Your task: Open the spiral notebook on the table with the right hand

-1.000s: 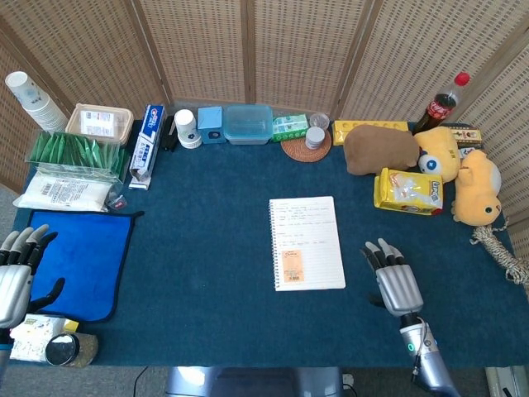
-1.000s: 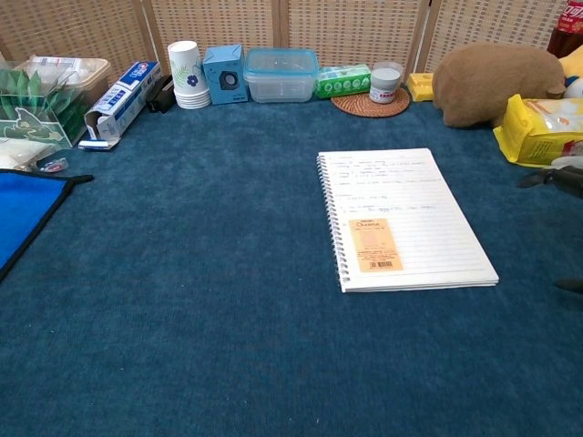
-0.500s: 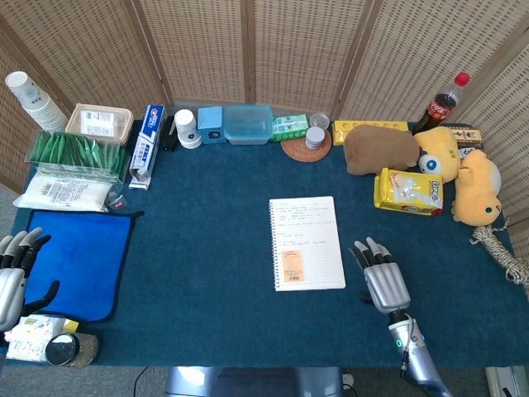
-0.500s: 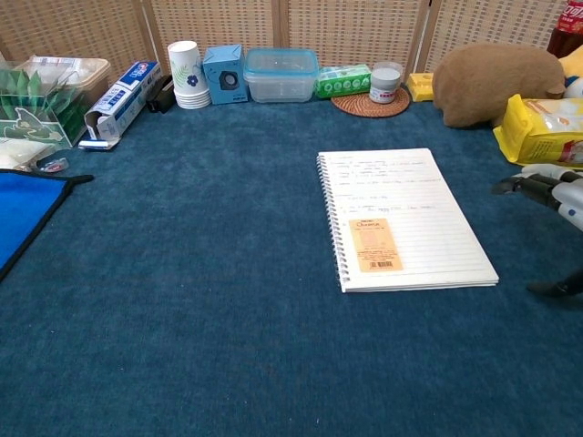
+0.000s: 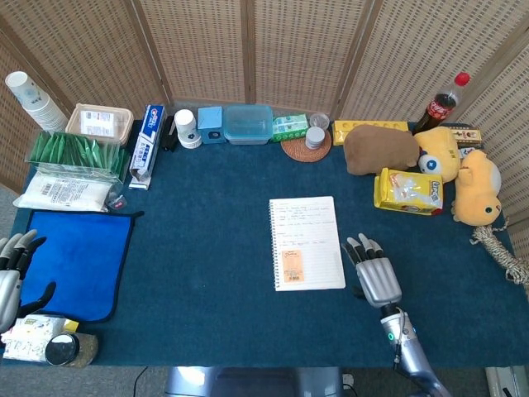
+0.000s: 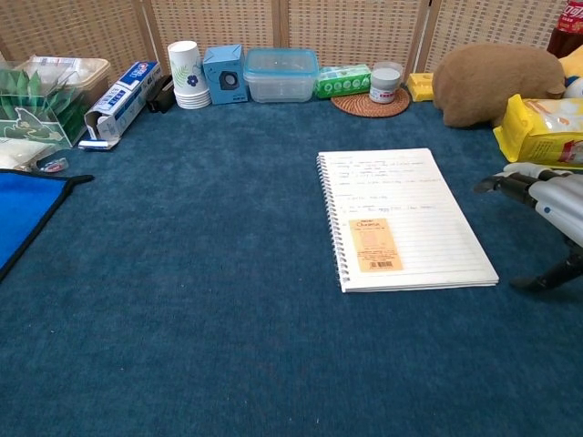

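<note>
The spiral notebook [image 5: 307, 242] lies flat in the middle of the blue table cloth, its coil along the left edge and an orange sticker on its lined cover; the chest view shows the notebook [image 6: 404, 218] too. My right hand [image 5: 374, 273] hovers just right of the notebook's lower right corner, fingers spread and pointing away from me, holding nothing. The same right hand [image 6: 547, 214] enters the chest view at the right edge, a small gap from the notebook. My left hand [image 5: 11, 277] is at the far left edge beside the blue mat, fingers apart and empty.
A blue mat [image 5: 78, 258] lies at the left. Along the back stand paper cups [image 5: 188, 129], a toothpaste box [image 5: 145, 144], a clear lidded box [image 5: 247, 123] and a coaster [image 5: 306, 145]. A brown plush [image 5: 378, 148], a yellow packet [image 5: 408, 191], yellow toys [image 5: 476, 187] and a cola bottle [image 5: 440, 104] crowd the right.
My right hand has moved left and slightly forward toward the notebook's right edge. My left hand has drifted further toward the left edge of the view. The notebook has not moved.
</note>
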You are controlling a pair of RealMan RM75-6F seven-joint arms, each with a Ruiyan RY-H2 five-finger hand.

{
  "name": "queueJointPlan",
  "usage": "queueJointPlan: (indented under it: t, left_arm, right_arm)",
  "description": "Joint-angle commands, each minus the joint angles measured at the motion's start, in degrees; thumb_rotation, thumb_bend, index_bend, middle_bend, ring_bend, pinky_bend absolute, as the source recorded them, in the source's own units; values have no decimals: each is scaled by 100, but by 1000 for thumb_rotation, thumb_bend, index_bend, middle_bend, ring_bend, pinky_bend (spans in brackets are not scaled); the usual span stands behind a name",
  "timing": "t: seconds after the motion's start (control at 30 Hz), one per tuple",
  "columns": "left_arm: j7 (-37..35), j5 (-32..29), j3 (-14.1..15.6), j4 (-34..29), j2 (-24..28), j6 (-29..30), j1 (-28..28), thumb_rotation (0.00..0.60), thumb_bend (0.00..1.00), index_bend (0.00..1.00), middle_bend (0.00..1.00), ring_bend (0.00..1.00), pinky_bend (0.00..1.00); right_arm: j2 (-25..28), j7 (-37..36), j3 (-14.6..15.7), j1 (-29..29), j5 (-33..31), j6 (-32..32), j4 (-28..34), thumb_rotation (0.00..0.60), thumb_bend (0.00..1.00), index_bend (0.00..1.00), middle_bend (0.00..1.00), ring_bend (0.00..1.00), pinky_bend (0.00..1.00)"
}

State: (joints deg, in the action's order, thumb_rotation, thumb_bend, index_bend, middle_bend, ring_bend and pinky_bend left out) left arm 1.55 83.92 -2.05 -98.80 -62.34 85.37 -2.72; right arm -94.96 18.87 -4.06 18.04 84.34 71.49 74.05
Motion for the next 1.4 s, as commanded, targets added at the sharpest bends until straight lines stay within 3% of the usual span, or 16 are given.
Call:
queueJointPlan:
  t: [0.03,0.6,1.4]
  left_arm:
    - [-11,3,3,13,-2,1,2,600,308,220,82,43,0]
    - [-117,3,6,86,-2,46,34,600,308,220,79,42,0]
    - [-302,1,7,227,-67,134,108,600,308,218,78,37,0]
  right_arm:
    - [-16,-15,6,11,-12,-16,-25,600,163,128,167,39,167]
    - [-118,-37,3,135,-23,-90,-112,600,163,123,166,39,168]
    - [-496,-441,-361,478,17,112,93,600,154,112,166,62,168]
